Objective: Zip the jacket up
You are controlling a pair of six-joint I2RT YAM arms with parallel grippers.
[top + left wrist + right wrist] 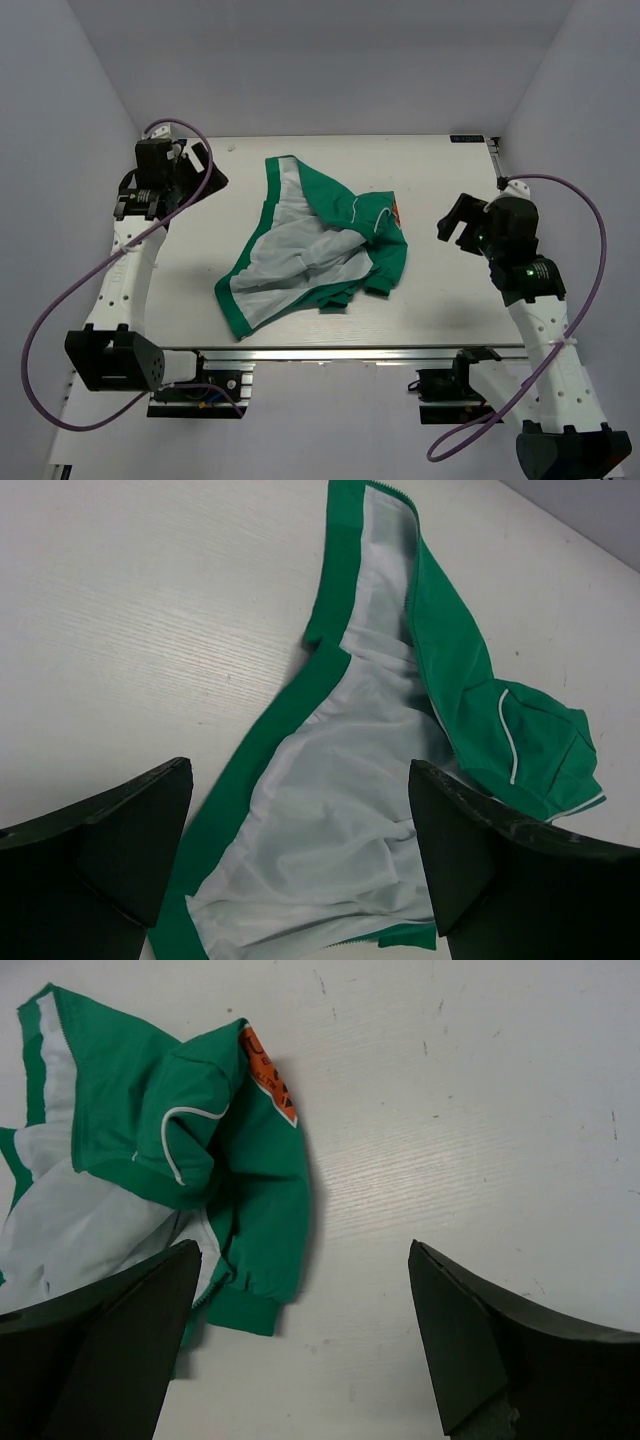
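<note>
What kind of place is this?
Most likely a robot lab's test booth: a left arm and a right arm fixed at a pale table, plain white walls closing it in, and a green jacket lying there.

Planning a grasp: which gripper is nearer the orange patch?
The right gripper; the orange patch lies on the jacket edge facing it, away from the left gripper.
</note>
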